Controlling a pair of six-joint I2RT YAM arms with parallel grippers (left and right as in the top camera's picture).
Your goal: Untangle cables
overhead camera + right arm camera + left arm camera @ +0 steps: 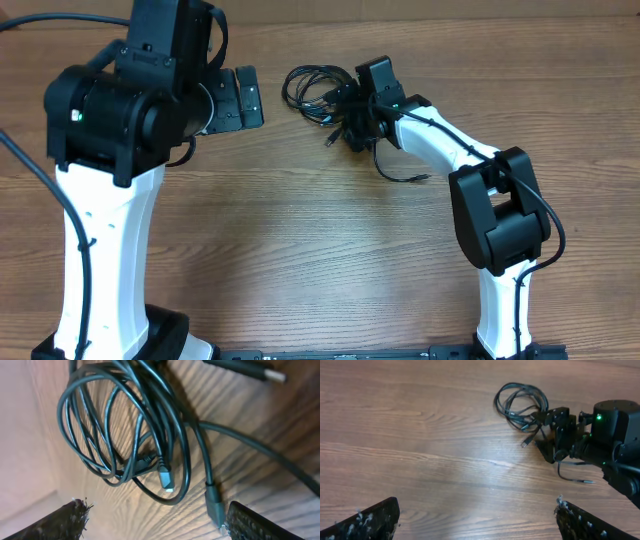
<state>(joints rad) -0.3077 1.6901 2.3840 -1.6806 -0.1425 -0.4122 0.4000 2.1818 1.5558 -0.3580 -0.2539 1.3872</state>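
The cables (312, 88) are thin black cords coiled in a loose tangle on the wooden table, back centre. They also show in the left wrist view (519, 402) and fill the right wrist view (125, 435). My right gripper (348, 118) is low at the tangle's right edge. It is open (155, 520), with bare wood between its fingers and a black plug (215, 505) beside the right finger. A silver-tipped plug (166, 479) lies inside the coil. My left gripper (248, 98) is open and empty (477, 515), held above the table left of the tangle.
One cable strand (405, 178) trails toward the front under my right arm (440, 140) and ends in a small plug. The wooden table (300, 250) stretches in front of the tangle. My left arm's base (100, 260) stands at the left.
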